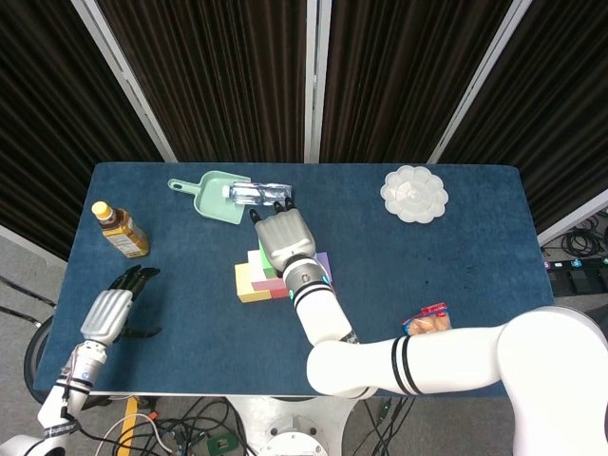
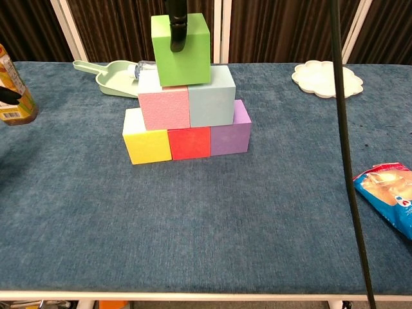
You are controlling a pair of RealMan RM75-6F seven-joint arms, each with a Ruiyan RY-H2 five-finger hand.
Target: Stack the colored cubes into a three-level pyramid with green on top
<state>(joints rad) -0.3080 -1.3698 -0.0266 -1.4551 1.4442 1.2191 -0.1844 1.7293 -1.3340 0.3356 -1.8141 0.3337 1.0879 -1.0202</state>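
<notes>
A pyramid stands mid-table: yellow cube [image 2: 147,145], red cube [image 2: 189,142] and purple cube [image 2: 229,136] at the bottom, with a pink cube [image 2: 165,106] and a light blue cube [image 2: 211,102] on them. The green cube [image 2: 190,61] sits on top, across the pink and light blue ones. My right hand [image 1: 282,237] covers the green cube from above and grips it. A dark finger [image 2: 176,26] lies down its front face. My left hand [image 1: 112,312] hangs apart at the near left edge, fingers spread and holding nothing.
A green dustpan [image 1: 217,197] with a clear bottle [image 1: 256,193] lies behind the pyramid. A tea bottle [image 1: 120,229] stands far left, a white flower-shaped plate [image 1: 414,193] back right, and a snack bag [image 2: 389,196] near right. A black cable [image 2: 347,161] crosses the chest view.
</notes>
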